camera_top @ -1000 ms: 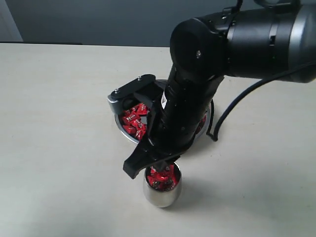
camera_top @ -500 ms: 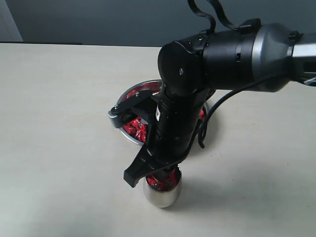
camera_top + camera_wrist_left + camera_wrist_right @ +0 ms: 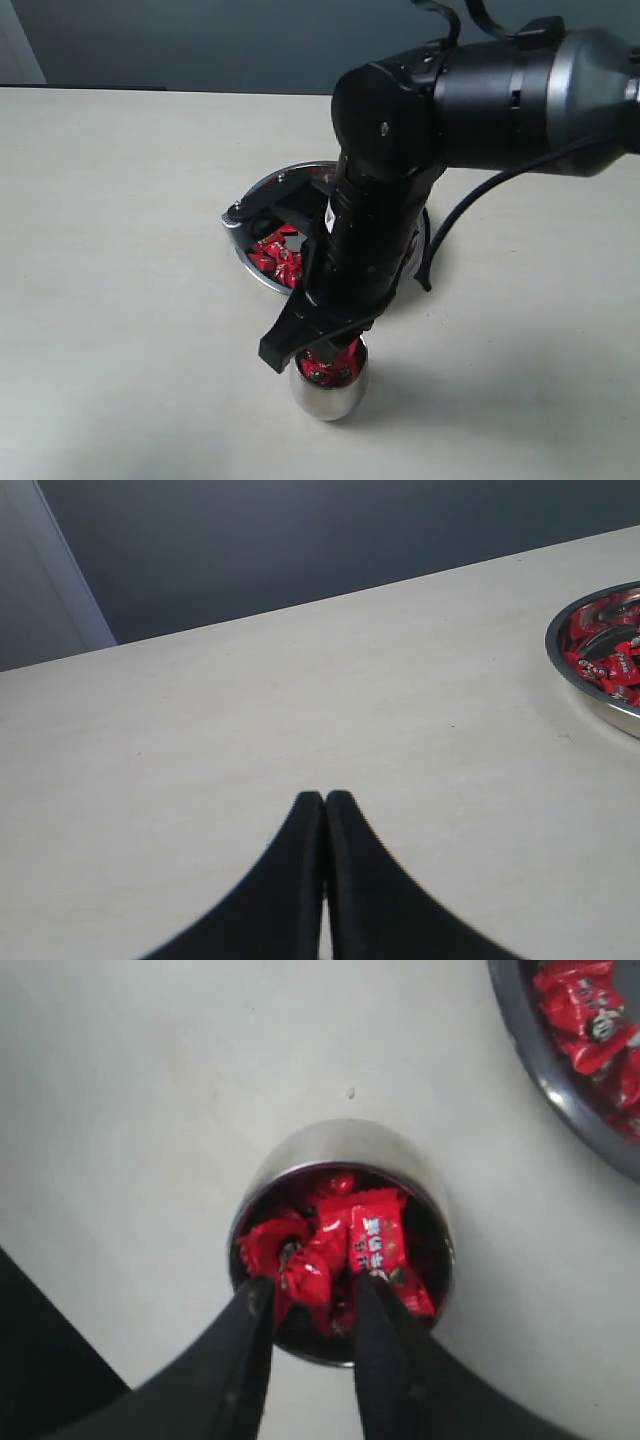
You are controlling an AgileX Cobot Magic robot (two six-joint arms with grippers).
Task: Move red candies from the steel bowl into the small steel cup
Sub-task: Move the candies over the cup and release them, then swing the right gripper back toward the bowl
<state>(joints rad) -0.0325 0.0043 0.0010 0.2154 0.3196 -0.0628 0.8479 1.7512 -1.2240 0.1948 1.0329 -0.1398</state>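
Note:
The small steel cup [image 3: 328, 394] stands near the table's front, filled with red candies [image 3: 331, 366]. My right gripper [image 3: 312, 1290] hangs just over the cup's mouth [image 3: 340, 1142]. Its jaws are open, with the heaped candies [image 3: 375, 1240] showing in the gap between them. Nothing looks pinched. Behind it lies the steel bowl [image 3: 243, 222], mostly hidden by the right arm, with more red candies [image 3: 276, 256] inside. My left gripper [image 3: 325, 798] is shut and empty above bare table, well to the side of the bowl [image 3: 598, 702].
The bulky right arm [image 3: 400, 170] and its black cable [image 3: 470, 210] cover most of the bowl. A dark wall [image 3: 200, 40] runs behind the table's far edge.
The right gripper has stayed over the cup while the arm's upper part swung slightly. Its jaws now stand apart above the candies.

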